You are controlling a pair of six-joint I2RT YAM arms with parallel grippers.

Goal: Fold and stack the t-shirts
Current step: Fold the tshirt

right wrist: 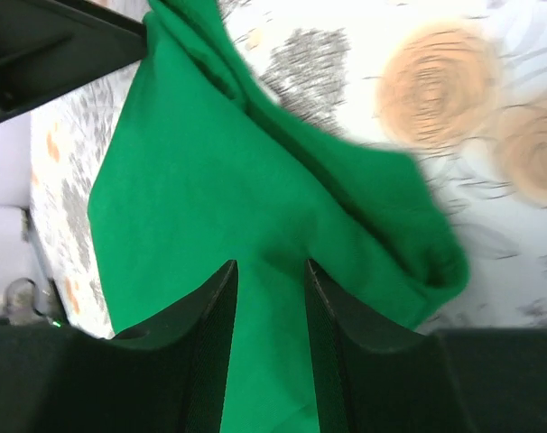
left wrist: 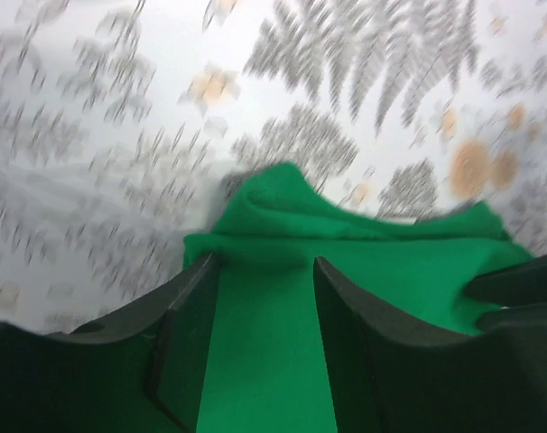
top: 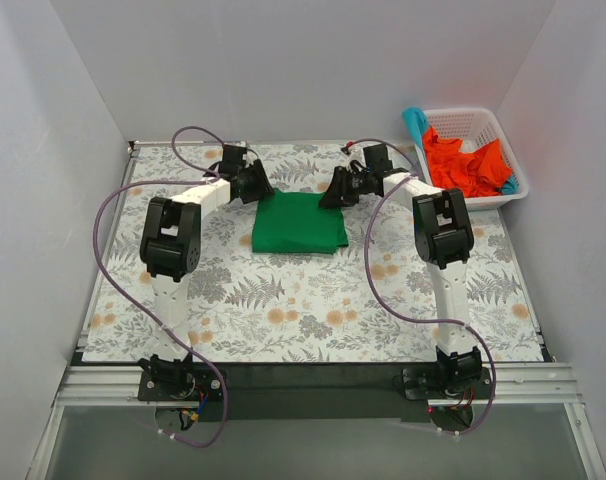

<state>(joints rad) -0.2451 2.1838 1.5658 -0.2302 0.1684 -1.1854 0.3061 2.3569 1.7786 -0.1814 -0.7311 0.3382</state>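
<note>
The left fingers (top: 263,192) stand half apart over the far left corner of the green shirt (top: 299,223) and pinch nothing. The right fingers (top: 328,198) stand narrower over its far right corner, also with no cloth between them. This one green shirt lies folded near the middle of the worktop (top: 283,310), its long axis left to right; where the collar points, I cannot tell. In the basket (top: 480,125) at the far right corner are orange-red shirts (top: 463,165), their number unclear, and one teal shirt (top: 415,122) over the rim.
</note>
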